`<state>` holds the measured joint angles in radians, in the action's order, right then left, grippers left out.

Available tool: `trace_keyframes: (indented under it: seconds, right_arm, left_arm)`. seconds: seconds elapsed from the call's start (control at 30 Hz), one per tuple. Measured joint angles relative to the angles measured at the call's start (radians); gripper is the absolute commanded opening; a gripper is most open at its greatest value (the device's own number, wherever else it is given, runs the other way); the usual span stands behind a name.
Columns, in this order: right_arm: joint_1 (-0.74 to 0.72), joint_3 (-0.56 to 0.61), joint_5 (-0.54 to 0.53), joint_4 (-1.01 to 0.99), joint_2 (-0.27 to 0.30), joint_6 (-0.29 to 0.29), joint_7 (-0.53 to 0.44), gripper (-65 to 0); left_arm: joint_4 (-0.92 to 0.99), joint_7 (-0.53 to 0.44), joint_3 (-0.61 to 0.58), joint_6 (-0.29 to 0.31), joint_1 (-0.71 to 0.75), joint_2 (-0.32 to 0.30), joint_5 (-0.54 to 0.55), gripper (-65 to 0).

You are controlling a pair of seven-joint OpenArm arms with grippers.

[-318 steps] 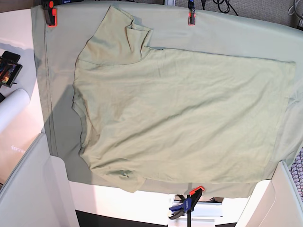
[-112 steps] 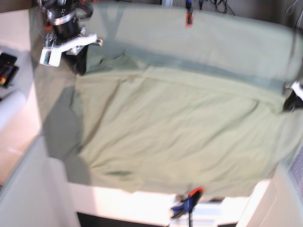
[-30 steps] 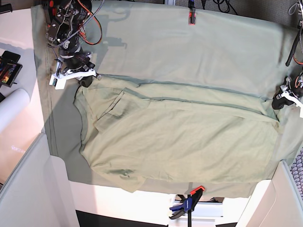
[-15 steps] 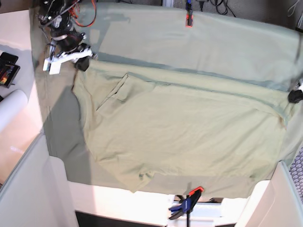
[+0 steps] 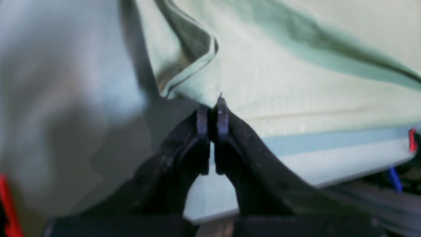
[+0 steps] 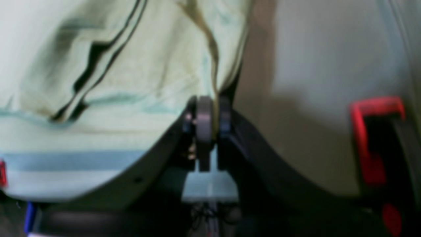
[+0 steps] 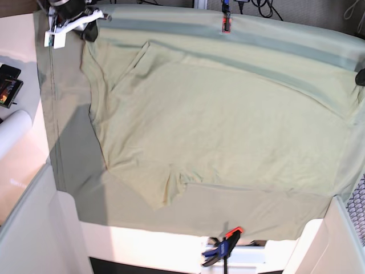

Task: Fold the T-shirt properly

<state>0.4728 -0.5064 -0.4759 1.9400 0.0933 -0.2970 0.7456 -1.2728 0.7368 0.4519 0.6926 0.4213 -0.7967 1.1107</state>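
Both grippers are pinched closed on the T-shirt (image 7: 217, 125): right gripper (image 6: 205, 113) on a shoulder-end corner, left gripper (image 5: 212, 108) on the hem edge; shirt hangs stretched between them over the table cloth (image 7: 68, 131); in my judgement, folding is barely begun.

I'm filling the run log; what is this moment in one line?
stage: dragging | T-shirt: lifted along far edge | left gripper: shut on T-shirt | right gripper: shut on T-shirt | table cloth: clamped

Right pincer (image 6: 206, 123) clamped on a T-shirt (image 6: 138, 75) edge fold.
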Motion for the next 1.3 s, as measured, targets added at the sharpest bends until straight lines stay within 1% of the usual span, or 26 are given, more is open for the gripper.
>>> trace_keyframes:
  seconds: [0.1, 0.2, 0.37, 0.5, 0.53, 0.6, 0.63, 0.67, 0.7, 0.73, 0.77, 0.8, 0.93, 1.0, 1.07, 1.13, 1.17, 1.23, 1.3]
  right_arm:
    - [0.025, -0.010, -0.006, 0.022, 0.015, -0.002, -0.005, -65.0]
    - [0.046, -0.025, -0.006, 0.023, 0.018, -0.002, -0.008, -65.0]
    - [0.055, -0.033, -0.002, 0.023, 0.018, -0.002, 0.004, -65.0]
    - [0.054, -0.033, 0.006, 0.023, 0.017, -0.002, 0.011, -65.0]
    - [0.054, -0.033, 0.009, 0.023, 0.017, -0.002, 0.012, -61.3]
    - [0.053, -0.033, 0.015, 0.023, 0.017, -0.002, 0.016, -46.8]
    - [0.053, -0.034, 0.021, 0.023, 0.018, -0.001, 0.016, -41.0]
    - [0.056, -0.037, 0.023, 0.023, 0.018, 0.000, 0.016, -37.1]
    - [0.060, -0.037, 0.024, 0.023, 0.018, 0.002, 0.015, -35.6]
    - [0.065, -0.037, 0.042, 0.023, 0.018, 0.002, 0.015, -35.5]
    - [0.068, -0.037, 0.064, 0.023, 0.018, 0.002, 0.015, -35.5]
    - [0.068, -0.038, 0.084, 0.022, 0.018, 0.006, 0.015, -35.5]
    - [0.066, -0.069, 0.079, 0.022, 0.029, 0.010, 0.006, -35.5]
    - [0.058, -0.093, 0.077, 0.021, 0.055, 0.013, -0.007, -35.5]
    - [0.030, -0.116, 0.081, 0.021, 0.090, 0.023, -0.013, -35.5]
    - [-0.017, -0.127, 0.084, 0.020, 0.137, 0.029, -0.020, -35.5]
    - [-0.040, -0.127, 0.079, 0.020, 0.162, 0.028, -0.024, -35.5]
    - [-0.080, -0.126, 0.079, 0.016, 0.201, 0.023, -0.027, -35.5]
    - [-0.105, -0.126, 0.075, -0.012, 0.224, 0.022, -0.031, -35.5]
  left_arm:
    - [-0.065, -0.005, 0.058, 0.002, 0.079, 0.000, 0.012, -65.0]
    - [-0.111, -0.005, 0.074, 0.004, 0.130, -0.003, 0.025, -65.0]
    - [-0.126, -0.004, 0.073, 0.004, 0.135, 0.030, 0.011, -65.0]
    - [-0.126, -0.010, 0.073, 0.004, 0.141, 0.064, -0.040, -65.0]
    - [-0.126, -0.011, 0.073, 0.004, 0.143, 0.071, -0.048, -65.0]
    - [-0.126, -0.012, 0.073, 0.004, 0.146, 0.082, -0.059, -65.0]
    - [-0.126, -0.018, 0.073, 0.004, 0.146, 0.085, -0.068, -65.0]
    - [-0.126, -0.027, 0.073, 0.004, 0.146, 0.086, -0.070, -60.8]
    - [-0.126, -0.037, 0.073, 0.004, 0.146, 0.085, -0.069, -56.3]
    - [-0.126, -0.045, 0.076, 0.004, 0.146, 0.084, -0.070, -52.6]
    - [-0.126, -0.061, 0.083, 0.004, 0.146, 0.085, -0.073, -50.3]
    - [-0.126, -0.079, 0.095, 0.004, 0.145, 0.085, -0.074, -49.3]
    - [-0.130, -0.097, 0.187, 0.004, 0.143, 0.082, -0.072, -48.7]
    - [-0.142, -0.103, 0.222, 0.004, 0.143, 0.076, -0.071, -45.7]
    - [-0.154, -0.127, 0.241, 0.003, 0.143, 0.067, -0.074, -39.7]
    - [-0.164, -0.140, 0.244, 0.003, 0.143, 0.054, -0.070, -34.0]
    - [-0.166, -0.140, 0.243, 0.003, 0.143, 0.051, -0.070, -32.8]
    - [-0.167, -0.135, 0.243, 0.004, 0.143, 0.052, -0.070, -32.8]
    - [-0.168, -0.135, 0.242, 0.004, 0.144, 0.055, -0.068, -32.8]
